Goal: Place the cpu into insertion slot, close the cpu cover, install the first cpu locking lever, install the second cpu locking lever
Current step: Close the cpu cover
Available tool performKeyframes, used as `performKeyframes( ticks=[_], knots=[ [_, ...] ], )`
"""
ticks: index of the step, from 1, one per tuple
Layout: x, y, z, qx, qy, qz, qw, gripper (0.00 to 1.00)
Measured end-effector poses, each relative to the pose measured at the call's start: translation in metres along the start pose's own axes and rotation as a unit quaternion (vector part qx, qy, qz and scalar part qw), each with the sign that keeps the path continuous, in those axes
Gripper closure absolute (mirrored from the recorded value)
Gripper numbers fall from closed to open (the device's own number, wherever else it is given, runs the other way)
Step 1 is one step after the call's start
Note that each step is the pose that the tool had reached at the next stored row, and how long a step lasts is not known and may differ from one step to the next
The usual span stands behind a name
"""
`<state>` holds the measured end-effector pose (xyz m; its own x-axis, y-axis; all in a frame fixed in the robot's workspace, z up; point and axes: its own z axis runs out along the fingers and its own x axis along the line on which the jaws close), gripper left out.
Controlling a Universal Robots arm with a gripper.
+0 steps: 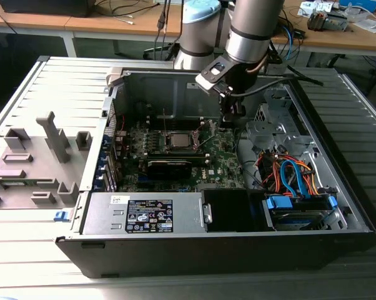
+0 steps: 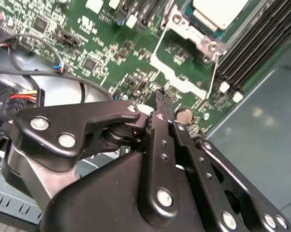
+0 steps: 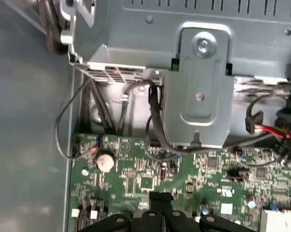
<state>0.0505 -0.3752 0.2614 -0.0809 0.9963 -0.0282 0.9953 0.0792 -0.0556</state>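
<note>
**CPU parked in the socket, my jaws off to one side**

CPU [image 1: 178, 139] is a small flat square with a pale silver-grey top. It's lying flat in the insertion slot [image 1: 167, 142], about mid-board. In the second wrist view the CPU cover [image 2: 194, 36], a thin silver frame, stands open to one side of the chip. I can't tell whether any lever is latched.

My jaws are clenched on nothing, fingertips [image 2: 160, 99] pressed together. They hang over the motherboard [image 1: 225, 156], near the CPU on the exterior view's right and not touching it.

The open computer case [image 1: 207, 250] lies on the grey ribbed counter [image 1: 356, 112]. Inside are:
- the motherboard
- a power supply [image 1: 144, 214] against the near wall
- a tangle of orange and blue cables [image 1: 291, 175]
- a blue-trimmed drive [image 1: 297, 209] in the corner

Outside the case, on the exterior view's left, a grey fixture plate [image 1: 32, 181] carries some upright blocks.

The exterior view has the whole case. The second wrist view has the chip close up, with long black memory slots [image 2: 252, 48] right beside it. The first wrist view has a grey metal bracket [image 3: 198, 82] and black wires draped onto the board. Both wrist views catch the coin cell [image 3: 105, 161].
</note>
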Motion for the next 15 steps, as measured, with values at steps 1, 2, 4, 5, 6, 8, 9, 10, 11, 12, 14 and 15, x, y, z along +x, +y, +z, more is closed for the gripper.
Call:
performKeyframes(
  ticks=[1,2,4,5,6,8,9,10,11,12,14,15],
  knots=[
    [0.0010,0.0010,0.0061,0.0003,0.0002,0.002,1.00000,0.89],
    [0.0010,0.0009,0.0076,0.0003,0.0002,0.002,1.00000,0.89],
    [0.0013,-0.0015,0.0091,0.0003,0.0002,0.002,1.00000,0.89],
    [0.0015,-0.0044,0.0093,0.0004,0.0002,0.002,1.00000,0.89],
    [0.0015,-0.0045,0.0094,0.0003,0.0002,0.002,1.00000,0.89],
    [0.0016,-0.0046,0.0094,0.0003,0.0002,0.002,1.00000,0.89],
    [0.0016,-0.0047,0.0094,0.0003,0.0003,0.002,1.00000,0.89],
    [0.0016,-0.0048,0.0094,0.0003,0.0003,0.002,1.00000,0.89],
    [0.0016,-0.0048,0.0094,0.0003,0.0002,0.002,1.00000,0.89],
    [0.0016,-0.0048,0.0094,0.0003,0.0002,0.002,1.00000,0.89],
    [0.0016,-0.0048,0.0094,0.0003,0.0003,0.002,1.00000,0.89],
    [0.0016,-0.0051,0.0094,0.0003,0.0003,0.002,1.00000,0.89]
  ],
)
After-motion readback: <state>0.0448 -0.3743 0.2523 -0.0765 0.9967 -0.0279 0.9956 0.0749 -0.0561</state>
